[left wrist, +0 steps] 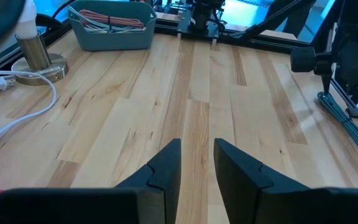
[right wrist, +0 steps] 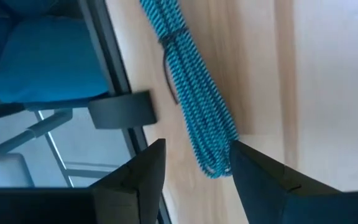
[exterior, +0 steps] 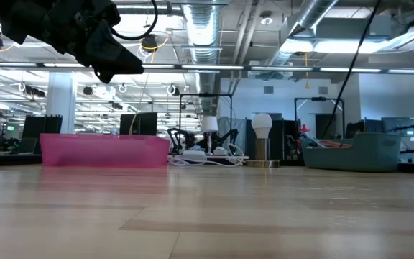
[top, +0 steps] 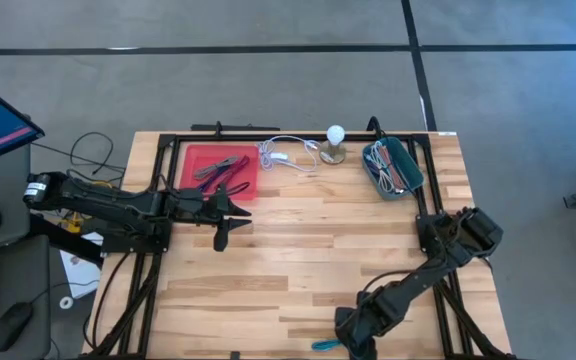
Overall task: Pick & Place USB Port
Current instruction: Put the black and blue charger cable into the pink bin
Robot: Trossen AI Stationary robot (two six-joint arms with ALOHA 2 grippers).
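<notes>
Looking across the wooden table (top: 308, 250), we find no readable writing anywhere; the red tray (top: 203, 160) and teal bin (top: 411, 172) sit along the far edge, a bulb lamp (top: 335, 142) between them; the left gripper (top: 220, 240) hovers beside the tray, fingers slightly apart, holding nothing; the right gripper (right wrist: 194, 162) stands spread above the teal braided cable (right wrist: 188, 81), a bundled coil lying at the table's near edge, its end between the fingers.

Two arms, matte black, chunky jointed housings, black cables trailing along the links. Left hand (left wrist: 196, 163): two flat, angular black fingers, tips wedge-cut. Right hand (right wrist: 194, 165): same dark, slab-sided finger pair.
</notes>
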